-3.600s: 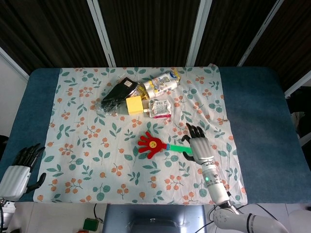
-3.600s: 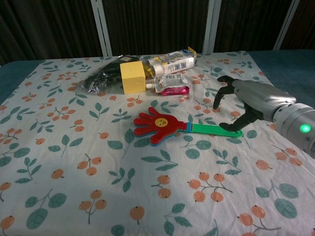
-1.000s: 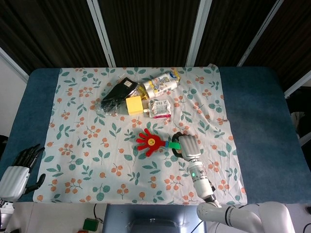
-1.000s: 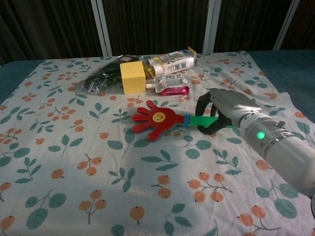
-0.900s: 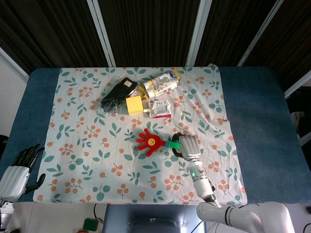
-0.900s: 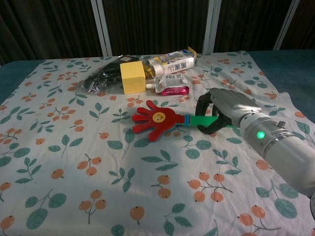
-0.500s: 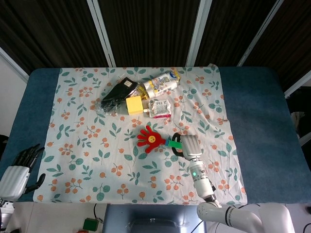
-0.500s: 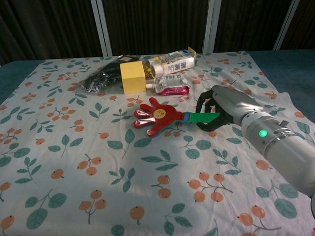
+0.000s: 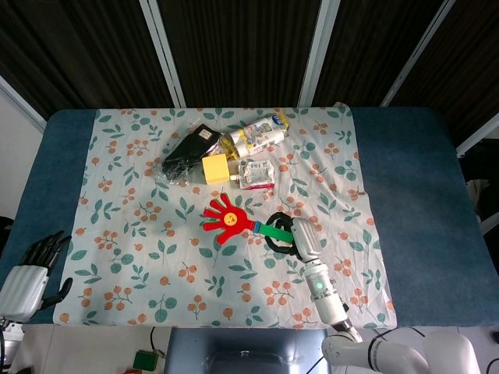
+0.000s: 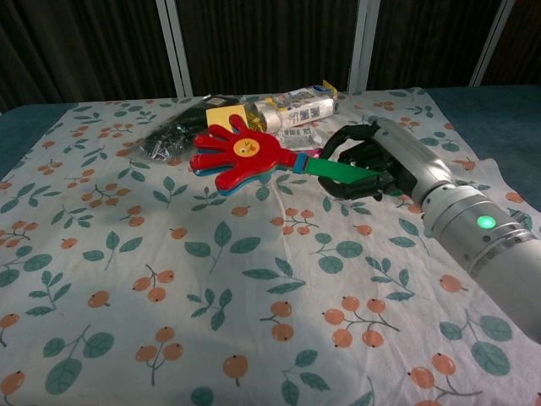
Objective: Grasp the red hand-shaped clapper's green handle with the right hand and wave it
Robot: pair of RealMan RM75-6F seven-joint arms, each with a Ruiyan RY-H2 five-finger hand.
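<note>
The red hand-shaped clapper (image 9: 224, 217) (image 10: 237, 156) with a yellow smiley face hangs in the air above the floral cloth, its palm pointing left. Its green handle (image 9: 271, 231) (image 10: 336, 171) runs right into my right hand (image 9: 296, 234) (image 10: 374, 162), whose dark fingers are wrapped around it. A shadow of the clapper lies on the cloth below it in the chest view. My left hand (image 9: 35, 266) is held up near the table's near left corner, holding nothing, fingers apart; the chest view does not show it.
A cluster sits at the back of the cloth (image 9: 140, 226): a black packet (image 9: 187, 153), a yellow block (image 9: 216, 168), a white and yellow pouch (image 9: 258, 133) and a pink and silver sachet (image 9: 256, 174). Blue tabletop (image 9: 413, 202) borders the cloth.
My right hand went from open beside the handle to gripping it, then lifted the clapper off the cloth and swung its red palm up and to the left.
</note>
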